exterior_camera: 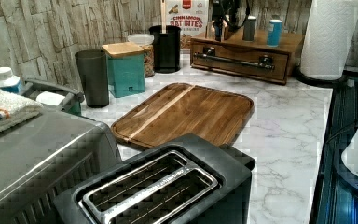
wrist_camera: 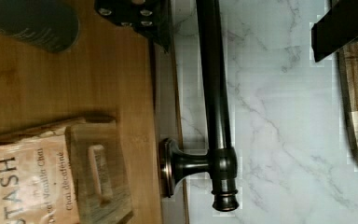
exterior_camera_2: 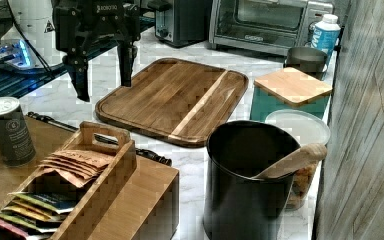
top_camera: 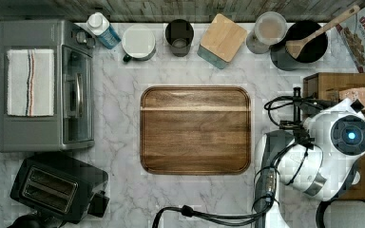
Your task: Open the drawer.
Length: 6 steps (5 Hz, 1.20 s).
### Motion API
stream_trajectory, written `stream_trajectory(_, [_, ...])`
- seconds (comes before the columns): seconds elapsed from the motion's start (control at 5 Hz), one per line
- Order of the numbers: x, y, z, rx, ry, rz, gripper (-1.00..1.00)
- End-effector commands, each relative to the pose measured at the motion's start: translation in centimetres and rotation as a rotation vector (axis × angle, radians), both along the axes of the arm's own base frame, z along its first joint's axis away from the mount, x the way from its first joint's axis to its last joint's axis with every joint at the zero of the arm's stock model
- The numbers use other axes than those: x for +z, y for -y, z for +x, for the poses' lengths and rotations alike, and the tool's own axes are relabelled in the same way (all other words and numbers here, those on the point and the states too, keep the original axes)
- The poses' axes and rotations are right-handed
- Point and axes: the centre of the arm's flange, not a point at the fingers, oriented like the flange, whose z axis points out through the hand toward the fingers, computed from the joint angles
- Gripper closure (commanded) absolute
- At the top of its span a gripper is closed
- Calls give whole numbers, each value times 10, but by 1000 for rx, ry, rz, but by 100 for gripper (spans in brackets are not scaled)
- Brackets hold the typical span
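Observation:
The drawer (exterior_camera: 240, 59) is the front of a low wooden cabinet (top_camera: 324, 80) and looks closed. Its long black bar handle (exterior_camera: 233, 61) runs along the front, and in the right view the handle (exterior_camera_2: 105, 139) lies just beyond the tea caddy. My gripper (exterior_camera_2: 105, 90) is open and hangs above the counter in front of the cabinet. In the wrist view the handle (wrist_camera: 216, 93) passes between the two black fingers (wrist_camera: 342, 28), and neither finger touches it.
A wooden tray board (top_camera: 195, 129) lies mid-counter. A tea bag caddy (exterior_camera_2: 75, 175) and a can (exterior_camera_2: 9, 131) stand on the cabinet. A black utensil pot (exterior_camera_2: 250, 175), canisters, a toaster (top_camera: 57, 187), a toaster oven (top_camera: 45, 85) and a paper towel roll (exterior_camera: 328, 37) ring the counter.

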Motion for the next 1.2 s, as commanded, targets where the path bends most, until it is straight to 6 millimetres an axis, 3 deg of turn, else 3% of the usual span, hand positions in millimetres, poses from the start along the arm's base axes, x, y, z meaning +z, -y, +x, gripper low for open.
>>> stream_trajectory(0.2, [-61,7,7,117,-37,-27,-100])
stream_trajectory(0.6, [-99,4,-8,20,-26,-22,-100])
stream_trajectory(1.0, [-127,13,-14,3,0,-26,-100])
stream_trajectory(1.2, [-123,5,-13,9,-23,-21,-100])
